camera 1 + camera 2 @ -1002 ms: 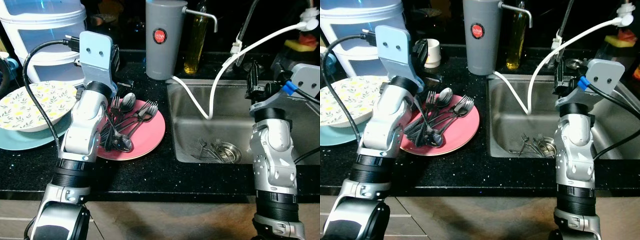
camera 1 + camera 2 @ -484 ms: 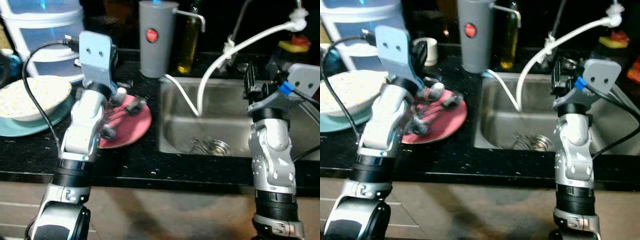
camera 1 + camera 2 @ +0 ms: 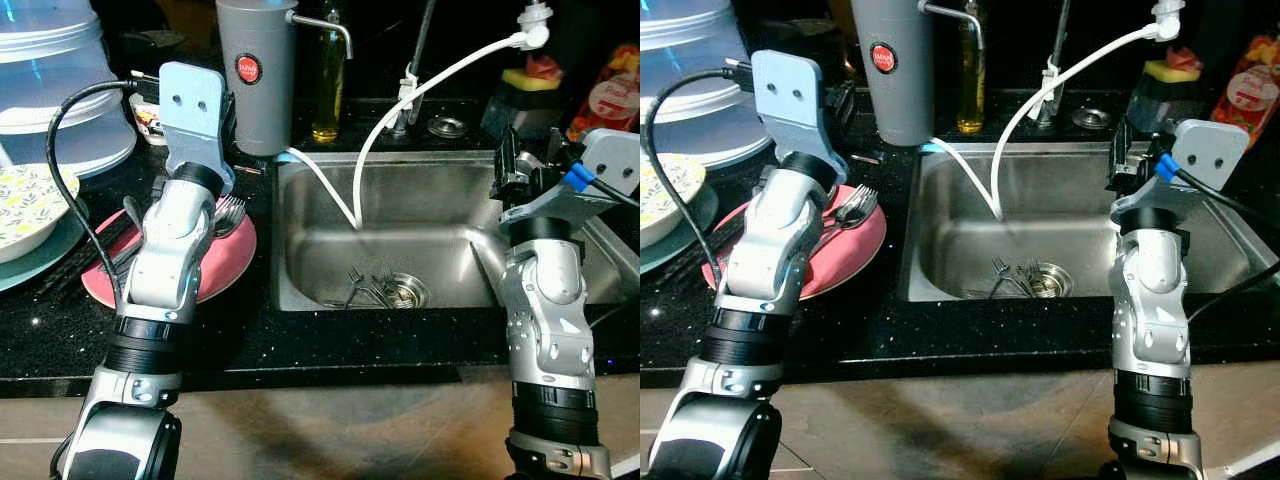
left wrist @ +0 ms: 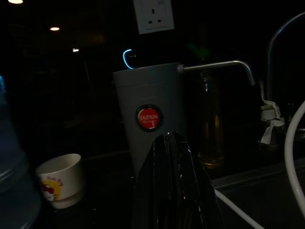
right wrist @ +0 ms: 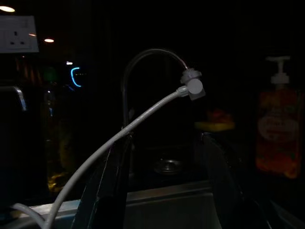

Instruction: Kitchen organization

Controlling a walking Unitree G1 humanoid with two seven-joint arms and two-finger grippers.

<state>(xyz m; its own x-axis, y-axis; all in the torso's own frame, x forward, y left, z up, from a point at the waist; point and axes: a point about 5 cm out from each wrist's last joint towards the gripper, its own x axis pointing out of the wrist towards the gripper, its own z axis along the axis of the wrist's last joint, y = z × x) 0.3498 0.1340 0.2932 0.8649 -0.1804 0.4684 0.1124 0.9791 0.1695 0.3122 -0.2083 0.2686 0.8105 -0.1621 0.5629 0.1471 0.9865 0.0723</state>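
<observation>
**Cutlery split between pink plate and sink basin**

A pink plate (image 3: 845, 255) is seen on the black counter (image 3: 330, 345) just left of the steel sink (image 3: 420, 240), with forks and spoons (image 3: 852, 207) lying on its far side. More forks (image 3: 362, 290) are gathered at the drain on the sink floor. The left arm is raised over the plate, and its gripper (image 4: 174, 183) is shown in the left wrist view with the black fingers pressed together, nothing held between them. The right gripper (image 5: 164, 191) is held above the sink's right edge with its fingers spread apart and empty.

Compared with a second ago, the whole scene has been shifted leftward in the head views, so the camera has been turned; more of the counter right of the sink is now taken in. The plate, then seen in full with its pile of cutlery, is now largely covered by the left arm.

A red round badge reading "JAPAN" is carried on the grey water dispenser (image 4: 150, 114) behind the plate. A white cup (image 4: 59, 179) with a cartoon print stands beside it. A white hose (image 3: 420, 90) is led from the tap into the basin. The label on an orange pump bottle (image 5: 275, 129) cannot be read.
</observation>
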